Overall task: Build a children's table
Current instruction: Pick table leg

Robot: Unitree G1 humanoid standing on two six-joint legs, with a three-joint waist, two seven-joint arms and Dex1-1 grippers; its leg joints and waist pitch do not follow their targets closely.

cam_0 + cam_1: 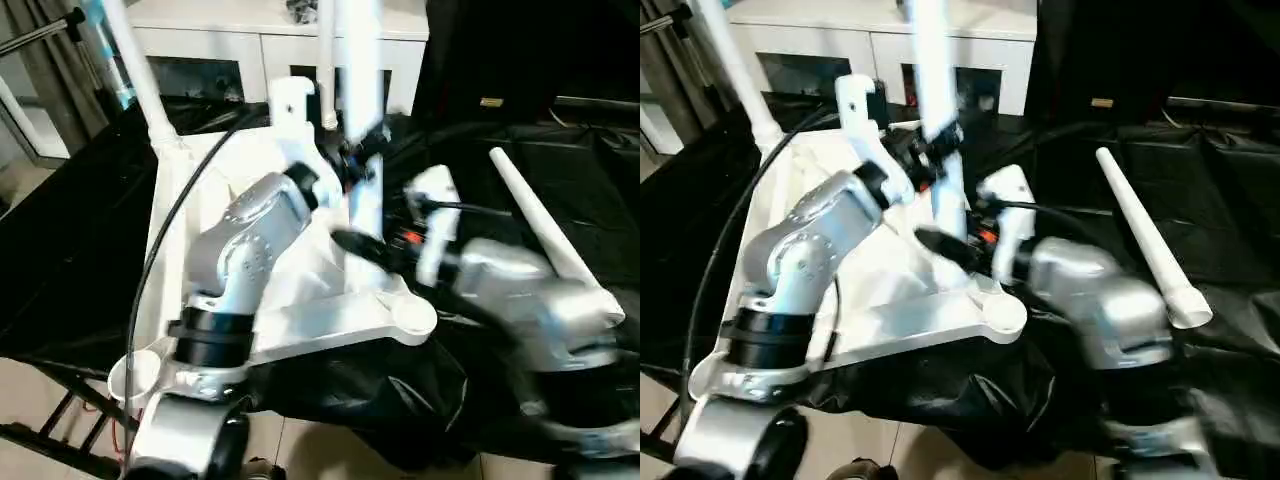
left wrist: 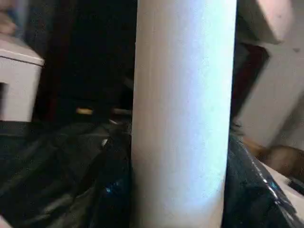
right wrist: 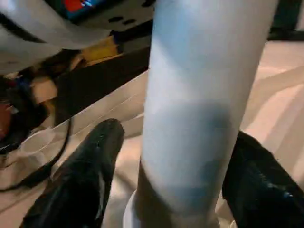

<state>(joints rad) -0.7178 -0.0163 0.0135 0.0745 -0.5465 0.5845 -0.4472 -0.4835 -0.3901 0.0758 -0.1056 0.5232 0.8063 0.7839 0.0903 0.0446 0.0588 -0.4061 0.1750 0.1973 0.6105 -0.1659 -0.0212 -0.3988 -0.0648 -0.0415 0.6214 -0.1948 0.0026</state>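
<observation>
Between right pincer's (image 3: 166,190) parted fingers (image 3: 80,180), upright leg (image 3: 199,95); left pincer (image 1: 362,160) gripping it.

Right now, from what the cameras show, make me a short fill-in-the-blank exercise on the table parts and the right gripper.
1. The white plastic rectangular tabletop rests with its corner sockets facing ___.
2. To the robot's right of it, a white tapered tube leg is ___ on the black cloth.
3. The right gripper has its two black fingers either side of a second white leg, which stands ___.

Missing words: up; lying; upright
</observation>
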